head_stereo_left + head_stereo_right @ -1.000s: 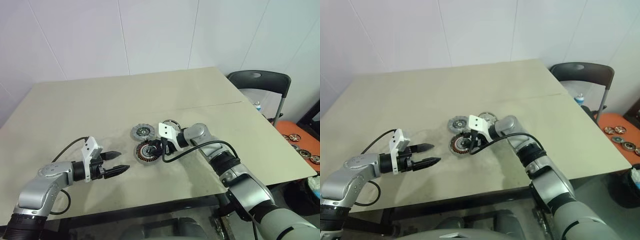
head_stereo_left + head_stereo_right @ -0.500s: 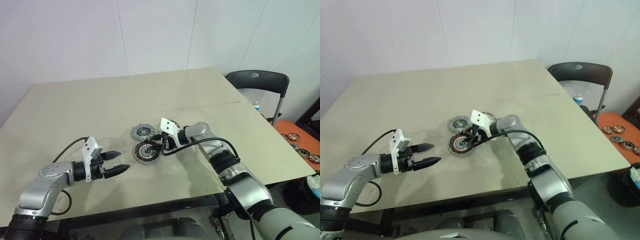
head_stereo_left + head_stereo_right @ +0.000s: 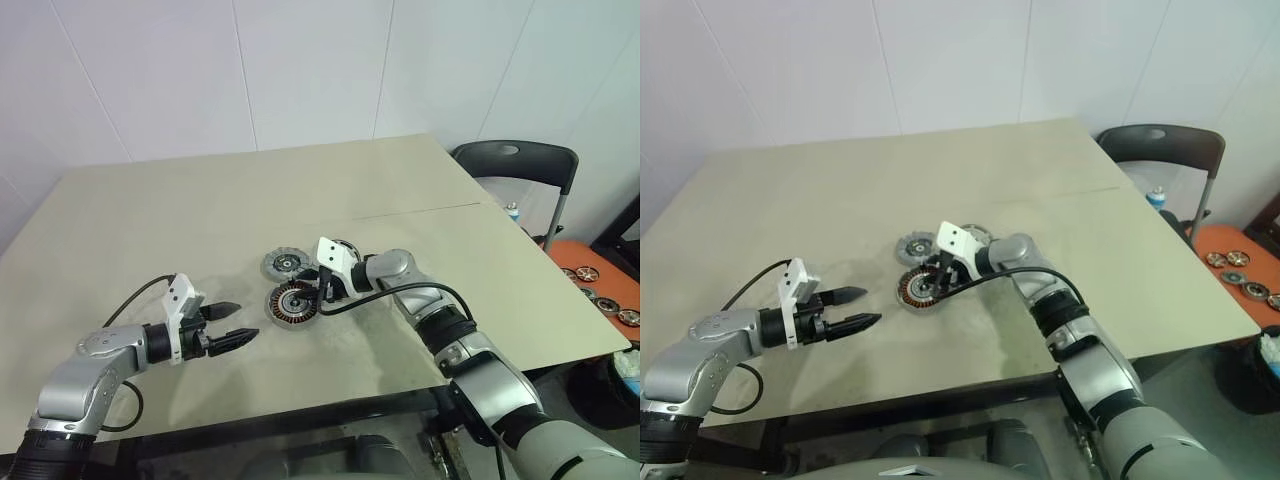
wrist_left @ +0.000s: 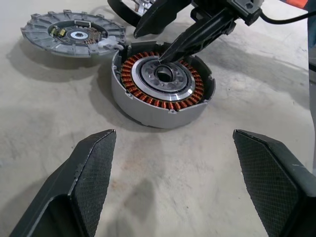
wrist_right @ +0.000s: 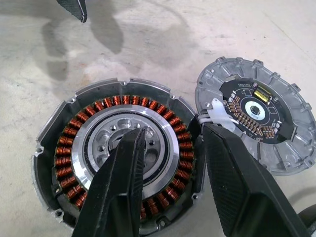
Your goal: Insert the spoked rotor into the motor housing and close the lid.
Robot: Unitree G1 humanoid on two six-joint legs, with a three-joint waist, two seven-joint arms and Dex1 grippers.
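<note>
My left end effector [image 3: 232,324] hangs above the bench [image 3: 150,220], well to the left of the motor housing [image 3: 294,304], its two fingers spread wide and holding nothing. The motor housing lies flat on the bench with its copper windings facing up and its well open. Just behind it and touching its rim lies the lid [image 3: 284,265], turned over so its dark inner face shows. Right of the lid, and behind my right arm, the spoked rotor [image 3: 343,245] rests on the bench, partly hidden. My right end effector [image 3: 318,292] comes in from the housing's right side, partly parted and pinching nothing: one finger [image 5: 121,168] sits over the pale metal centre, the other [image 5: 237,173] outside the rim, so the two straddle the wall. I judge I am steadying or nudging the housing; the rotor is not yet inserted. Next I need to move clear of the wall, reach back for the rotor and bring it level over the centre.
</note>
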